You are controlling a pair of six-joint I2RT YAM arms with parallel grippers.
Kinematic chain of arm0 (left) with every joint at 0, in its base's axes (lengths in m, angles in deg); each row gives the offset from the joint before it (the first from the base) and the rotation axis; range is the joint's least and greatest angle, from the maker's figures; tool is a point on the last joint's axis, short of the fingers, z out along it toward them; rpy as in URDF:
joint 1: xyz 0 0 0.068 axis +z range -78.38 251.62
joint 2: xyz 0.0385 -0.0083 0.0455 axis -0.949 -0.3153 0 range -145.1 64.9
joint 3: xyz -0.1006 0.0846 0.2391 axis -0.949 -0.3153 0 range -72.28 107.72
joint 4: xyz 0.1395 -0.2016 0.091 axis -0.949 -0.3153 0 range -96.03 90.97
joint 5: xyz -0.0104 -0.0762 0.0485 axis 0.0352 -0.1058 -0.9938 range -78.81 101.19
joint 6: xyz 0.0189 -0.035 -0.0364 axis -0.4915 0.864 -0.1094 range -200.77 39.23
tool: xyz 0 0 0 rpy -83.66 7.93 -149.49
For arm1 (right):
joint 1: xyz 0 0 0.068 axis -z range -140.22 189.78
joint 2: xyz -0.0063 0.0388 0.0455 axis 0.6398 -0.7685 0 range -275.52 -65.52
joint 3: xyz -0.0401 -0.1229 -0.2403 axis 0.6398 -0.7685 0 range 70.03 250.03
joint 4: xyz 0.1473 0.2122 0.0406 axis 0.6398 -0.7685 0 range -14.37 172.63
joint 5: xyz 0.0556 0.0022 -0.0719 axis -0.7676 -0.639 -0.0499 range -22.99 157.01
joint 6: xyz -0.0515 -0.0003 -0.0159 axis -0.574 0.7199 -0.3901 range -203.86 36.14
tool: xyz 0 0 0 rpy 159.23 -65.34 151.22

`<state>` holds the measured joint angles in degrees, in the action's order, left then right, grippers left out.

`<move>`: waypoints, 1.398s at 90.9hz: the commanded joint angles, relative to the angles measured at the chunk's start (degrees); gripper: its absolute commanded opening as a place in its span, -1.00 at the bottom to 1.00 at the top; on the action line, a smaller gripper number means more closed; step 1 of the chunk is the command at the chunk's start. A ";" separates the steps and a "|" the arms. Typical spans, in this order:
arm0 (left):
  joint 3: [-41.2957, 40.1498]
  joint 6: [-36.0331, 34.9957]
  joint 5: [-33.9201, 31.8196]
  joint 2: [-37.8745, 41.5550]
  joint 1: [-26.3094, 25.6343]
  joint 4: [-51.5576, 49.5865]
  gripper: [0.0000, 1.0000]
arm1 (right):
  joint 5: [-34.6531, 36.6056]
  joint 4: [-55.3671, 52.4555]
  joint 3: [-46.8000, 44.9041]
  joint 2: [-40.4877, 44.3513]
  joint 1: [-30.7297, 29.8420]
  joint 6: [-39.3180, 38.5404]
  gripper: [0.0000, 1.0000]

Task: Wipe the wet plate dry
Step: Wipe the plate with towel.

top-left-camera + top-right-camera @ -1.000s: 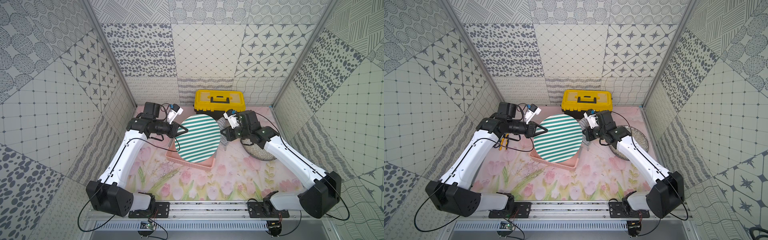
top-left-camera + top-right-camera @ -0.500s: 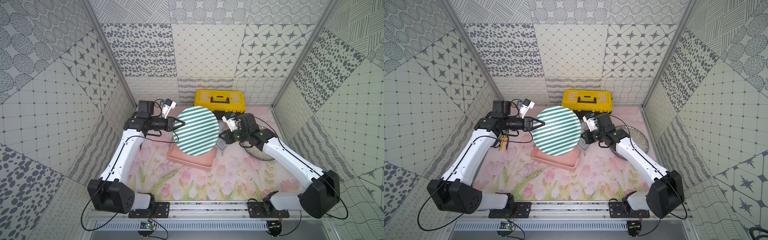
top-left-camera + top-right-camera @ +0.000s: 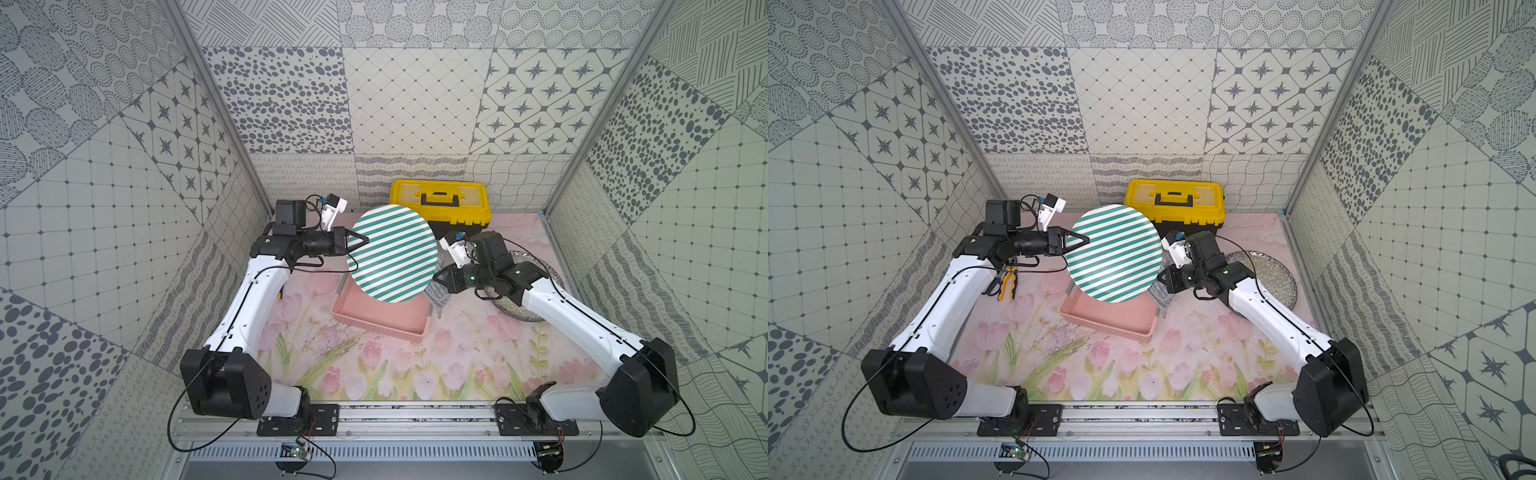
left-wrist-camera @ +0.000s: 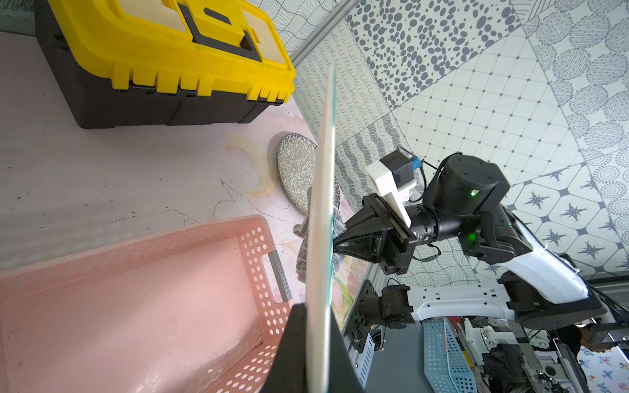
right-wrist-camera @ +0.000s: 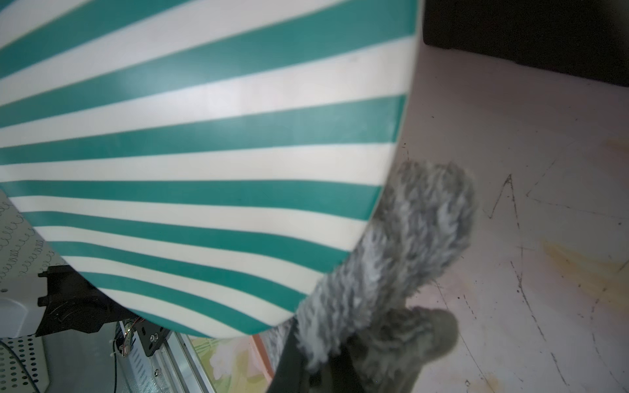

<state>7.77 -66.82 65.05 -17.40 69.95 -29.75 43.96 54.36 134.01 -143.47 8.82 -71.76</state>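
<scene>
The left arm [image 3: 257, 299] stretches level, its left gripper [image 3: 365, 240] clamped on the striped plate [image 3: 392, 253]. The right arm [image 3: 569, 311] bends inward, its right gripper [image 4: 337, 242] clutching the grey cloth [image 5: 401, 251], seemingly against the plate's edge.

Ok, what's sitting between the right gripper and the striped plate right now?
Only the grey fluffy cloth: the right gripper is shut on it, and it bunches at the rim of the green-striped plate. The right wrist view shows it closest.

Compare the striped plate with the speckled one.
The striped plate has teal and white bands; the speckled plate is grey, finely flecked. The striped plate is held aloft by its rim in the left gripper; the speckled plate lies flat on the table. Both are round.
</scene>
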 commanded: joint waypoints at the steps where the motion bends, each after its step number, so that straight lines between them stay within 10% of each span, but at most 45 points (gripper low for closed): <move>1: -0.55 5.32 3.95 -0.59 0.47 6.89 -1.00 | -1.85 7.09 -0.18 0.61 -2.52 0.62 -1.00; 127: -2.85 9.11 5.38 -1.72 0.75 6.06 -1.00 | 45.58 38.09 9.76 -15.40 -30.62 -0.10 -1.00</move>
<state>5.35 -57.62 63.43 -19.48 70.65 -19.65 80.68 80.81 139.43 -157.88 -23.01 -71.08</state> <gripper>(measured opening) 0.096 0.088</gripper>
